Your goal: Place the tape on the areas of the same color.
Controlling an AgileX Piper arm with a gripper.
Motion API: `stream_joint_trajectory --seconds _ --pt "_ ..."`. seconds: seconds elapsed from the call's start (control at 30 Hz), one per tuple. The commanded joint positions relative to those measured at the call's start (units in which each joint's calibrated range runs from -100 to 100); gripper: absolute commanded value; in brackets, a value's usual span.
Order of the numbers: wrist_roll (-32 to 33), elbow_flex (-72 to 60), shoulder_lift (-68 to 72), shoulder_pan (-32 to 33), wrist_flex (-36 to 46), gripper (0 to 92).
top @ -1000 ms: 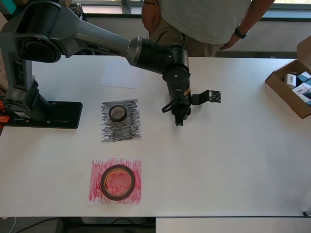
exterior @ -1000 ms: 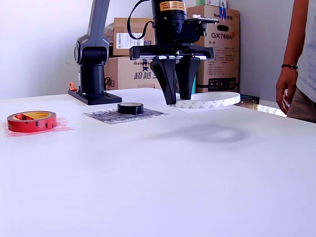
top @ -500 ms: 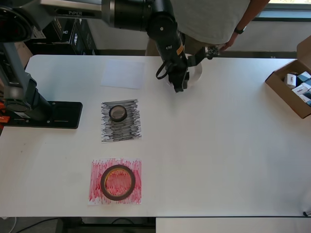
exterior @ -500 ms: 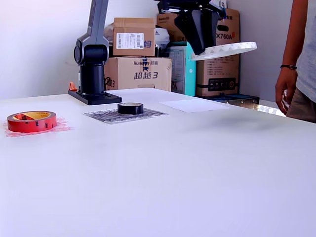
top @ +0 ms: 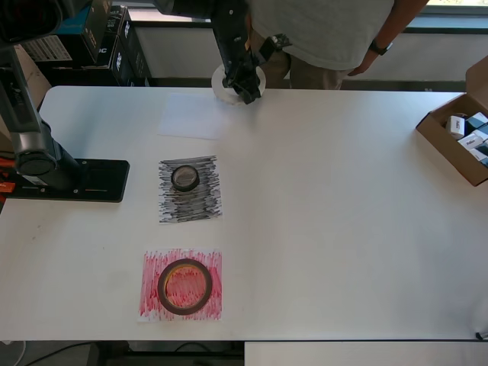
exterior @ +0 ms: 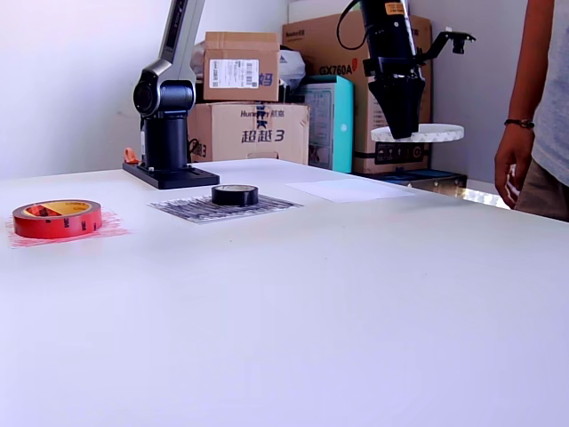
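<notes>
Since half a second ago the hand (top: 245, 85) has swung left in the overhead view, clenched on the white tape roll (exterior: 418, 132), which it carries level, high above the tabletop (top: 343, 229) at the far edge, just right of the white sheet (top: 193, 116). Nearer, the black roll (top: 184, 177) lies on the black patch (top: 191, 202). Nearest, the red roll (top: 184, 286) lies on the red patch (top: 152, 301)
</notes>
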Motion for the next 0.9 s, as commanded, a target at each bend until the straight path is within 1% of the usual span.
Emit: stream_joint_trajectory --seconds 0.0,0.33,0.47,0.6,0.77,0.87 --pt "-2.65 2.31 -0.42 1.27 0.18 0.0" --pt "-12.06 5.58 -0.42 0.71 0.26 0.0" --pt "-16.89 6.76 -0.42 0.79 0.26 0.0" --pt "-19.51 8.13 -0.98 1.42 0.26 0.0" --pt "-22.87 14.58 -8.56 2.77 0.01 0.0" --pt "-25.24 19.03 -11.46 3.4 -3.55 0.0"
